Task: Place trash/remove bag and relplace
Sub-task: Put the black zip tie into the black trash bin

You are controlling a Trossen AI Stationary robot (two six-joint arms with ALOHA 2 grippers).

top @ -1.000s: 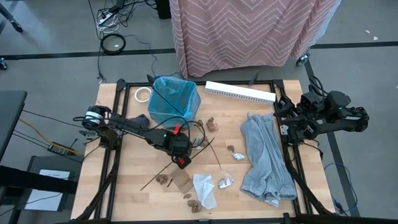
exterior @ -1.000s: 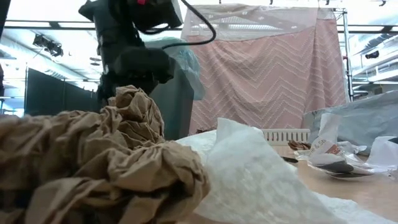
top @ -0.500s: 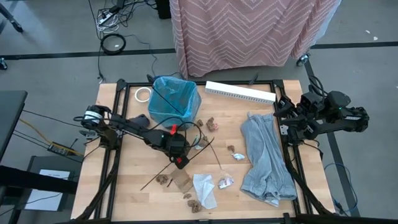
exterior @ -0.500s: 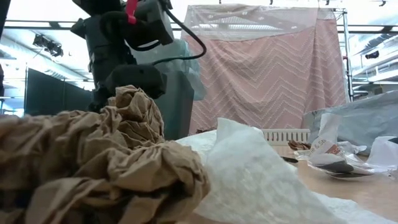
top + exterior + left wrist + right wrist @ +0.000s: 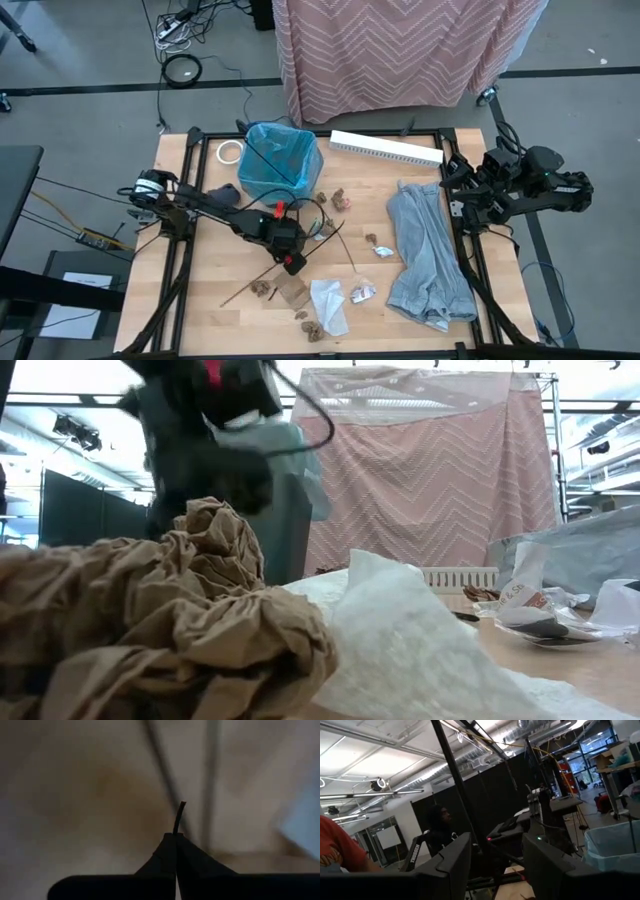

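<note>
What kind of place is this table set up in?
Probably a robotics lab or workshop: a framed wooden table with two robot arms, exposed ceiling ducts, and loose cables on a bare floor.

High view: bright, even overhead light, soft short shadows, sharp throughout. Low view: strong backlight from ceiling, top blown out; brown crumpled lump (image 5: 150, 630) close up & soft, left arm (image 5: 215, 430) smeared w/ motion blur. Left wrist view: dim, nearly all out of focus (only the pinched dark stick (image 5: 179, 817) reads). Right wrist view: glare off ceiling lights, dark foreground.
</note>
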